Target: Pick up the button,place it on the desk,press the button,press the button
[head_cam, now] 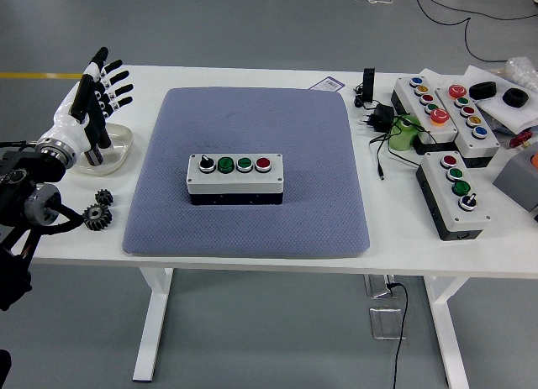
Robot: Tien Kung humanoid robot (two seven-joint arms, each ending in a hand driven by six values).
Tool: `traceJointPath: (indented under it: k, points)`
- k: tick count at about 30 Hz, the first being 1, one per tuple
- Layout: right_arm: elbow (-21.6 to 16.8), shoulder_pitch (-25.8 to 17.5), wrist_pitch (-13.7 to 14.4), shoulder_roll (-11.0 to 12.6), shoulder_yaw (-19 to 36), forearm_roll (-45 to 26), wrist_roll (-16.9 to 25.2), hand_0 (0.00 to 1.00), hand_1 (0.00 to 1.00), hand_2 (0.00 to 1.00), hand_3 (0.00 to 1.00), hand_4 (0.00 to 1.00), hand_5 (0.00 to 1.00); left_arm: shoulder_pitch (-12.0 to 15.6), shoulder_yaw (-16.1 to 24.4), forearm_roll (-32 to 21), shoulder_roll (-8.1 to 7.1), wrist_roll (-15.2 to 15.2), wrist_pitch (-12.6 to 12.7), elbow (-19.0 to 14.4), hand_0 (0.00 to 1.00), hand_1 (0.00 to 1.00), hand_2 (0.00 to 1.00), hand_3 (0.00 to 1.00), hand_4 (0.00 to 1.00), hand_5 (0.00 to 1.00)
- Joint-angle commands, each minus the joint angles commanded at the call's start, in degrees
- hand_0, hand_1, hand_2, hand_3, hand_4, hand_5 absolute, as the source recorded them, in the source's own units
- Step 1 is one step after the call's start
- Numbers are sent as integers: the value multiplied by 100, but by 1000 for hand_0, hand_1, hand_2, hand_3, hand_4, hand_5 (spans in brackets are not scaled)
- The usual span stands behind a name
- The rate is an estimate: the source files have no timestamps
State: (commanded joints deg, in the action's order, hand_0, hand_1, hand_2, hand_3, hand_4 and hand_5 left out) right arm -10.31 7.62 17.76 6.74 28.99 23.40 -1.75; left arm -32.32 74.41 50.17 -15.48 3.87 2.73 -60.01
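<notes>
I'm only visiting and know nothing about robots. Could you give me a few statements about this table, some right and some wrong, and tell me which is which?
1. The button box sits on the grey mat. True.
2. The robot's left hand is pressing a button on that box. False: it is over the table's left edge with fingers spread, well away from the box and holding nothing.
3. The box has four controls in a row on top. True: a black knob, two green buttons and a red one.
4. Two small black gears lie on the mat. False: they lie on the bare white table, left of the mat.
5. More button boxes are on the right side of the table. True.
</notes>
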Motion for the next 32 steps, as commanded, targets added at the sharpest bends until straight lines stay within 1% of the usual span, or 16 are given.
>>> traceJointPath:
  k: [4, 9, 15, 32]
  points:
    - [0, -5, 3, 0, -17, -16, -2, 664, 585, 630, 653, 302, 297, 86, 65, 0, 16, -15, -6, -32, 835, 860, 904, 914, 788, 998]
    - [0, -12, 6, -5, -1, 1, -8, 664, 585, 630, 653, 302, 299, 130, 71, -16, 40, -40, -19, -55, 834, 859, 901, 911, 787, 998]
    - [0, -15, 3, -6, -19, -29, 3, 664, 585, 630, 653, 302, 300, 143, 97, -14, 56, -47, -19, -82, 834, 858, 900, 906, 786, 998]
    - [0, 11, -1, -13, -39, -61, 11, 664, 585, 630, 653, 301, 300, 139, 167, -24, 24, -40, -42, -89, 833, 857, 898, 902, 782, 998]
